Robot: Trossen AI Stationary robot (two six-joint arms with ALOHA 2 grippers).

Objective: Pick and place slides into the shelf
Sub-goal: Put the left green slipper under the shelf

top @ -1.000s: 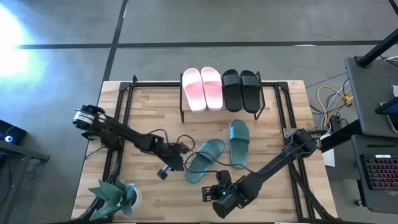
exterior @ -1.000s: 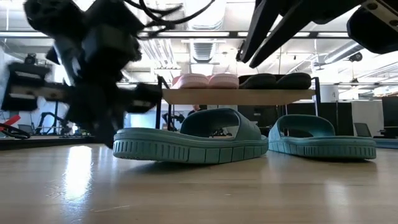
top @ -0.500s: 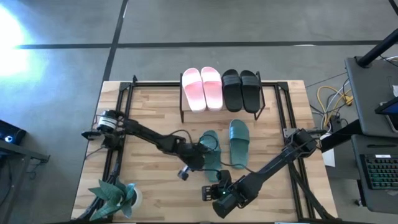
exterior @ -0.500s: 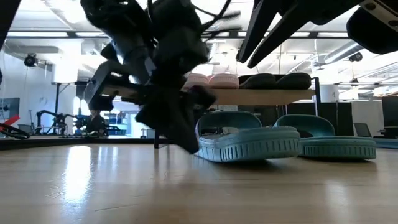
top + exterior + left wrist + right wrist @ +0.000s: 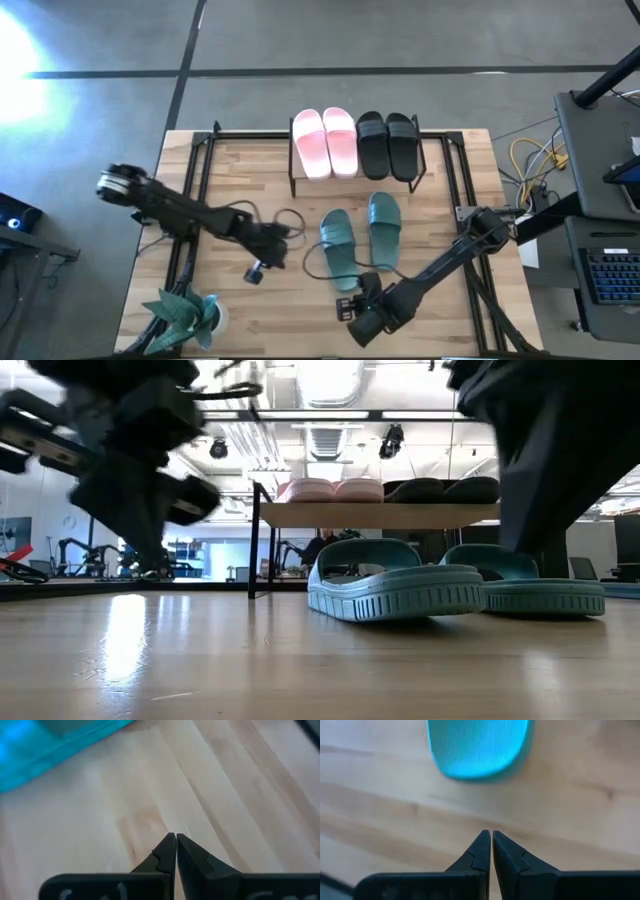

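Two green slides [image 5: 339, 248] [image 5: 384, 229] lie side by side on the wooden surface [image 5: 240, 180] in front of the shelf [image 5: 355, 178], which carries the pink pair [image 5: 325, 141] and black pair [image 5: 388, 144]. A potted plant [image 5: 185, 315] sits at the near left corner. The left hand [image 5: 176, 838] hovers left of the slides, fingers pressed together, empty. The right hand [image 5: 491, 835] hangs just behind the nearer slide's heel, likewise pinched closed on nothing.

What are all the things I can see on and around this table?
pink slides: two, light pink, on the shelf, left half.
black slides: two, black, on the shelf, right half.
green slides: two, green, on the table before the shelf.
shelf: one, light wood, black legs, at the table's far edge.
plant: one, green, near left corner.
left pincer: shut, above bare table left of the green slides.
right pincer: shut, near a green slide's end.
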